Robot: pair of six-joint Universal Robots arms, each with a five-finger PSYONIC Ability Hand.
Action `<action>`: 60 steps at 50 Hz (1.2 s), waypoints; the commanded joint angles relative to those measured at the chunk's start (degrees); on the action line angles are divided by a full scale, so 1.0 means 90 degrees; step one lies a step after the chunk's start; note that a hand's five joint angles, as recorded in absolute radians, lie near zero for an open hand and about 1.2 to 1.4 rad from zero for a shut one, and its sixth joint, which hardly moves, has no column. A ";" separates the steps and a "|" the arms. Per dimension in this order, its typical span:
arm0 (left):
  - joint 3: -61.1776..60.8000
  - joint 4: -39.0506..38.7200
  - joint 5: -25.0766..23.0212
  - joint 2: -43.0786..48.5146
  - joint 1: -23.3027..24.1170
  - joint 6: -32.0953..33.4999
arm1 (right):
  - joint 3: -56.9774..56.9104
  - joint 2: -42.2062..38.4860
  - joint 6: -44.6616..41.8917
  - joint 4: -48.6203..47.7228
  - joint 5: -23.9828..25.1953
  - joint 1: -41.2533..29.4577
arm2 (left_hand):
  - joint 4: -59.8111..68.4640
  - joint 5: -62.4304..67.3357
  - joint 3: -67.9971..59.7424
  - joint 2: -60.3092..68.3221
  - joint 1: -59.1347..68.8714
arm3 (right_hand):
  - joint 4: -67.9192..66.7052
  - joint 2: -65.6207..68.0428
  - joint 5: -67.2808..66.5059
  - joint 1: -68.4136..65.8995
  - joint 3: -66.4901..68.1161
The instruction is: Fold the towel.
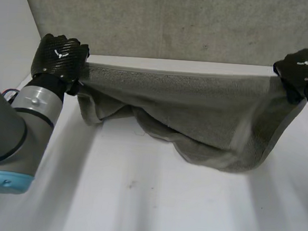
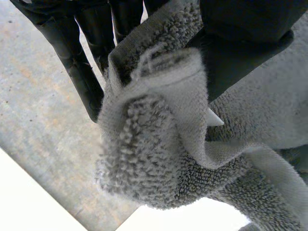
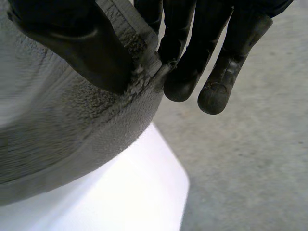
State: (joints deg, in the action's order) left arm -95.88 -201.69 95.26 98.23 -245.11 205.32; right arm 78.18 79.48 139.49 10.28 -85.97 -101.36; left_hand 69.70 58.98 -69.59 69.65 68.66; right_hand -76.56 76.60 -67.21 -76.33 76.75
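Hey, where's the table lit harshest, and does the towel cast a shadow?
Head view: soft grey shading on the table under the sagging towel. Left wrist view: table past the towel glares white. Right wrist view: bright, no glare.

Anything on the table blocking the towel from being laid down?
Nothing visible. The left hand and right hand each pinch an upper corner of the grey terry towel; no object shows on the white table under its sagging middle.

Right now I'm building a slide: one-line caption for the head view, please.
The left hand and right hand hold the grey towel by two corners, its middle sagging over the white table.
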 commanded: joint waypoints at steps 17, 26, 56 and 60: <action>0.2060 0.0858 -0.0721 0.2240 -0.0451 0.0380 | -0.2476 -0.2454 -0.1075 0.0918 -0.0311 -0.0516 | 0.1145 0.1224 -0.1157 0.1150 0.1260 | -0.0382 0.0378 -0.0310 -0.0407 0.0362; 0.5259 0.0196 -0.0634 0.2133 -0.0470 -0.0534 | -0.5278 -0.2710 0.0240 -0.2278 -0.0555 -0.0711 | 0.1145 0.1224 -0.1157 0.1150 0.1260 | -0.0382 0.0378 -0.0310 -0.0407 0.0362; -0.0274 -0.1222 -0.1229 0.2474 -0.1037 -0.1465 | 0.0708 -0.2366 0.0028 -0.1142 0.0470 -0.0779 | 0.1145 0.1224 -0.1157 0.1150 0.1260 | -0.0382 0.0378 -0.0310 -0.0407 0.0362; -0.0810 -0.1203 -0.1229 0.2397 -0.1037 -0.0638 | 0.1438 -0.2182 -0.0030 -0.1346 0.0470 -0.0721 | 0.1145 0.1224 -0.1157 0.1150 0.1260 | -0.0382 0.0378 -0.0310 -0.0407 0.0362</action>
State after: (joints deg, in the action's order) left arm -97.61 -212.13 84.41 119.87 -254.49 191.72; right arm 83.12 58.80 140.59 0.30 -81.39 -108.34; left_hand 69.75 59.21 -69.72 69.76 68.94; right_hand -76.56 76.56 -67.21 -76.61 77.13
